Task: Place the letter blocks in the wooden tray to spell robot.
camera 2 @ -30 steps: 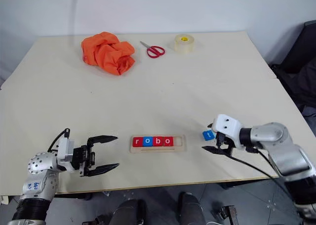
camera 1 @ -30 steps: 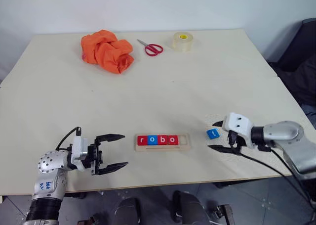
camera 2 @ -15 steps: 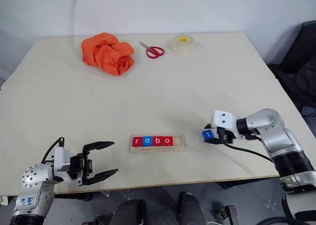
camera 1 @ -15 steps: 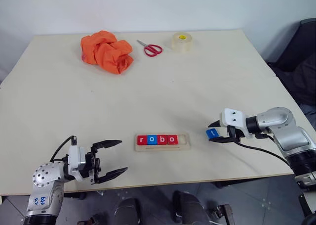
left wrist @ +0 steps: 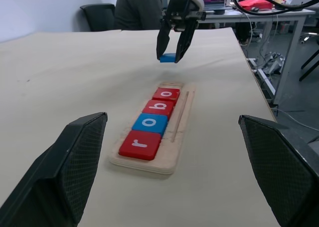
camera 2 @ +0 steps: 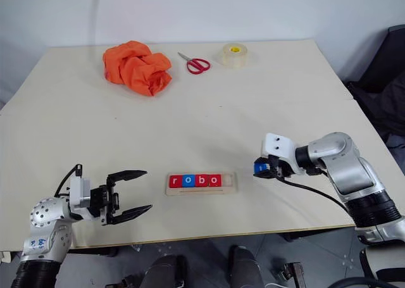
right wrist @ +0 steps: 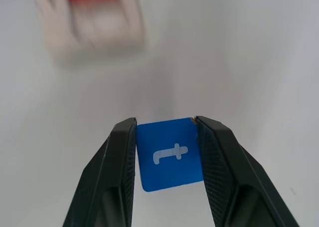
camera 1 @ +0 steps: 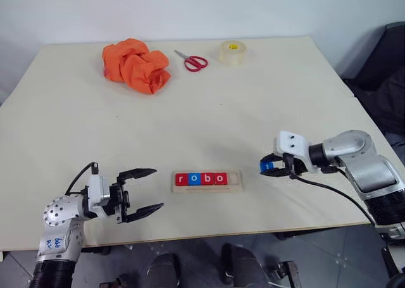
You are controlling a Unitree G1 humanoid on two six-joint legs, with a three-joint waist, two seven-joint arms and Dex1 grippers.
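The wooden tray (camera 1: 236, 181) lies near the table's front edge. It holds a row of letter blocks: red r (camera 1: 182, 179), blue o (camera 1: 195, 179), red b (camera 1: 207, 178) and red o (camera 1: 220, 178). Its right end slot is bare. My right gripper (camera 1: 271, 166) is shut on the blue t block (right wrist: 169, 154), close over the table a short way right of the tray. The left wrist view shows that block (left wrist: 168, 58) beyond the tray's far end. My left gripper (camera 1: 157, 188) stands open and empty, left of the tray.
At the table's far side lie a crumpled orange cloth (camera 1: 136, 65), red-handled scissors (camera 1: 193, 61) and a roll of clear tape (camera 1: 232, 52). A dark chair (camera 1: 387, 63) stands off the table's right edge.
My right gripper closed on the blue t block and carried it left toward the tray, slightly up. The left gripper stays open in about the same place.
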